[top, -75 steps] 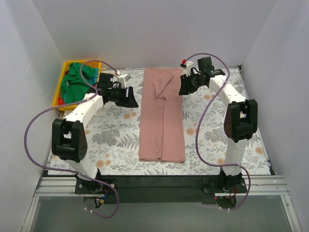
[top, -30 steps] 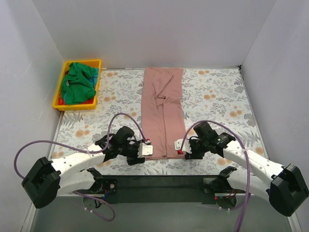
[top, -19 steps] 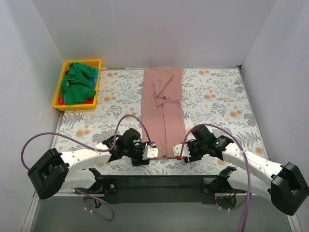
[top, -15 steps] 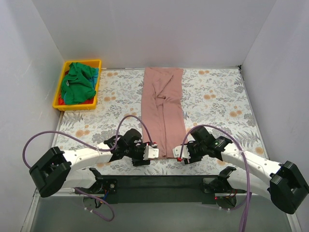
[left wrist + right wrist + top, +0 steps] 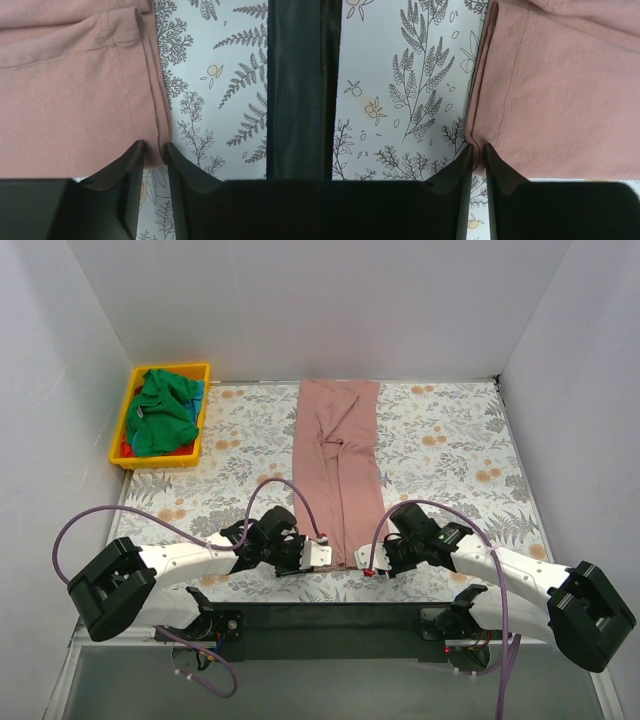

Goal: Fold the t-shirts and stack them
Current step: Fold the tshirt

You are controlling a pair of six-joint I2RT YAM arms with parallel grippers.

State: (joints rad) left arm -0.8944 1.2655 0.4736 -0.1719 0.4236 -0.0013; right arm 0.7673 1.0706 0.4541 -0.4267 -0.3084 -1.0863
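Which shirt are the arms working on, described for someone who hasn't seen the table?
On the floral table cover, look down the middle, from far edge towards the arms. The long, narrow, folded dusty-pink t-shirt is it, its near corners pinched by the left gripper and right gripper. The green shirt sits bunched in the yellow bin, far left.

A: Left arm (image 5: 185,560), status?
B: Stretched low, forearm level, wrist pointing inward toward the other arm. Left gripper (image 5: 154,150): fingers nearly together, pinching the near-left hem corner of the pink t-shirt (image 5: 65,100).
A: Right arm (image 5: 505,568)?
B: Mirrored pose: low, wrist pointing inward. Right gripper (image 5: 478,150): fingers nearly together, pinching the near-right hem corner of the same shirt.
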